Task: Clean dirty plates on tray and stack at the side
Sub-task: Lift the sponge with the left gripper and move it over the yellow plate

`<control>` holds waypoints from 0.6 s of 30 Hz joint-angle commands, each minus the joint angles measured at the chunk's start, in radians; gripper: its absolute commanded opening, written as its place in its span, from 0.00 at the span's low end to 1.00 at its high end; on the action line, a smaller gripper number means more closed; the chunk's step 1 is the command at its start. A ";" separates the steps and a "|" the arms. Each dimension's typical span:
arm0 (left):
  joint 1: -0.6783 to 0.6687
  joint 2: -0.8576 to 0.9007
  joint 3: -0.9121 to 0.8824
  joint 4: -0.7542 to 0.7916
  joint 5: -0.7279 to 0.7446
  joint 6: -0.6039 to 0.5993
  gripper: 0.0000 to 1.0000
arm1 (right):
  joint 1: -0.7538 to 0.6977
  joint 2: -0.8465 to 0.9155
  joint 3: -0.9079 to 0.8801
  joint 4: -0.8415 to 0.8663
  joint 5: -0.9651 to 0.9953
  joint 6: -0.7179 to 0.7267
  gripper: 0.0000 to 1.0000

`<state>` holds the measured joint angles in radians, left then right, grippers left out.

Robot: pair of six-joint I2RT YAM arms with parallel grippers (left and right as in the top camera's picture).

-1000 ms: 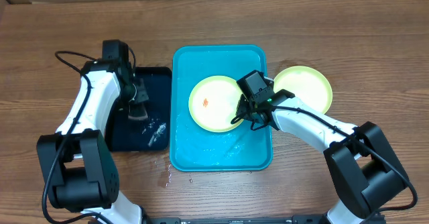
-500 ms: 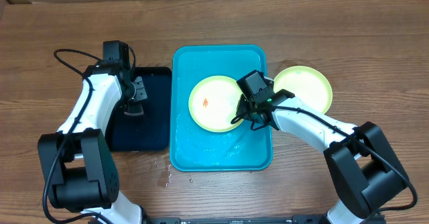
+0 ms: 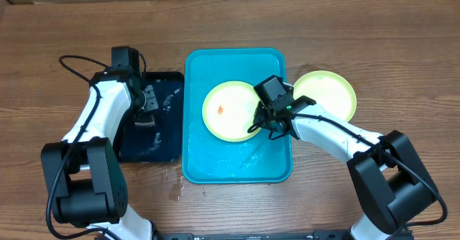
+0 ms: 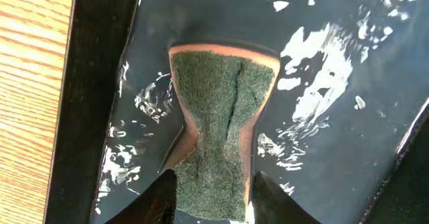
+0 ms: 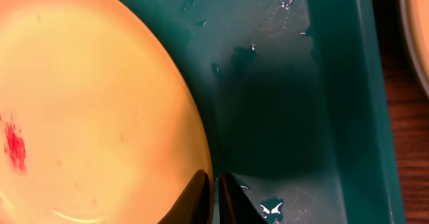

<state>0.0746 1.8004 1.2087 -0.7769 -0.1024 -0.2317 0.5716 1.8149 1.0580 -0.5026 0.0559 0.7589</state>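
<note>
A light green plate [image 3: 228, 111] with a red smear [image 3: 220, 110] lies in the turquoise tray [image 3: 237, 164]. My right gripper [image 3: 264, 123] is shut on that plate's right rim; the wrist view shows the fingers [image 5: 213, 192] pinching the rim of the plate [image 5: 87, 103]. A second light green plate [image 3: 327, 95] sits on the table right of the tray. My left gripper [image 3: 146, 113] is over the black tray [image 3: 164, 146], part open over a green scouring sponge [image 4: 224, 117] in water. The blue plate is out of view.
The black tray [image 4: 100, 83] holds water and stands left of the turquoise tray. Water drops lie on the wooden table [image 3: 180, 190] near the trays' front edges. A cardboard edge runs along the back.
My left gripper has shifted slightly in the black tray with the sponge, and the water ripples differently. The right arm and the plate have not moved.
</note>
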 commanded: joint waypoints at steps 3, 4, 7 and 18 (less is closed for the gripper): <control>0.006 0.012 -0.039 0.035 -0.012 0.008 0.31 | 0.003 -0.018 -0.007 0.000 0.003 0.001 0.09; 0.006 0.012 -0.048 0.047 -0.012 0.008 0.31 | 0.003 -0.018 -0.007 0.000 0.003 0.000 0.09; 0.006 0.012 -0.071 0.074 -0.013 0.009 0.32 | 0.003 -0.018 -0.007 0.000 0.003 0.000 0.10; 0.006 0.012 -0.123 0.141 -0.035 0.008 0.32 | 0.003 -0.018 -0.007 0.000 0.003 0.001 0.10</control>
<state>0.0746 1.8008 1.1126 -0.6502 -0.1177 -0.2317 0.5713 1.8149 1.0580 -0.5037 0.0555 0.7589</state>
